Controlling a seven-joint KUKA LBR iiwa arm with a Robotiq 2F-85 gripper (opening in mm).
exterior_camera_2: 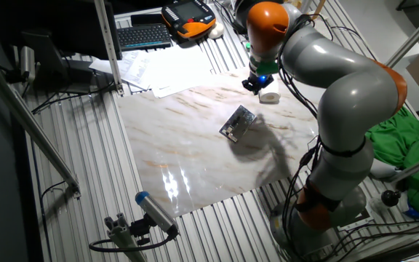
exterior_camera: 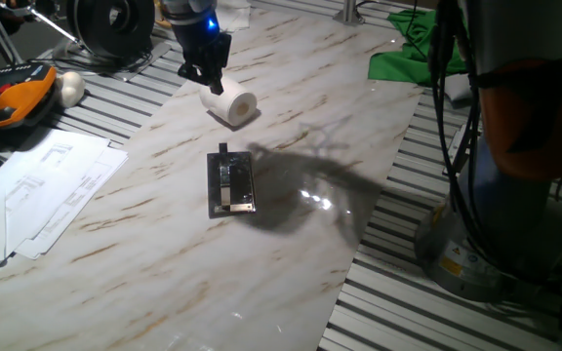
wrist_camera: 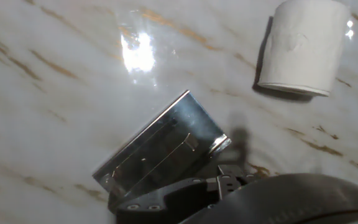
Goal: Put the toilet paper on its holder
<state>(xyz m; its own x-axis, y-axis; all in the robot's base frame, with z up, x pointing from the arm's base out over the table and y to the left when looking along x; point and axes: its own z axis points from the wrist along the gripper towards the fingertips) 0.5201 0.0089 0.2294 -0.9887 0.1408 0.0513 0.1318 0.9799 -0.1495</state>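
A: Looking down at the marble tabletop [exterior_camera: 291, 224], we are seeing the toilet paper [exterior_camera: 230, 104] lying on its side toward the far left, its open core facing right and a little toward us.

B: And the gripper [exterior_camera: 206, 76] is hanging high above the holder. The fingers are clear of the paper, but we are not managing to tell how wide the jaws are standing; the dark fingers are blending together in both fixed views.

A: The holder [exterior_camera: 230, 182] is sitting nearer to us than the roll, apart from it, with its shiny middle catching the light and a short dark peg at its far end.

B: Around the slab we are noticing loose papers [exterior_camera: 37, 190] on the left, an orange and black pendant [exterior_camera: 13, 100] beyond them, and a white ball-like thing [exterior_camera: 70, 87] beside that.

A: A green cloth [exterior_camera: 413, 54] is lying at the far right, and in the other fixed view a keyboard [exterior_camera_2: 144, 36] is resting past the papers.

B: In the hand view the roll [wrist_camera: 302, 46] is showing at the upper right, with the shiny plate [wrist_camera: 163, 146] lying below it and to the left on bare marble.
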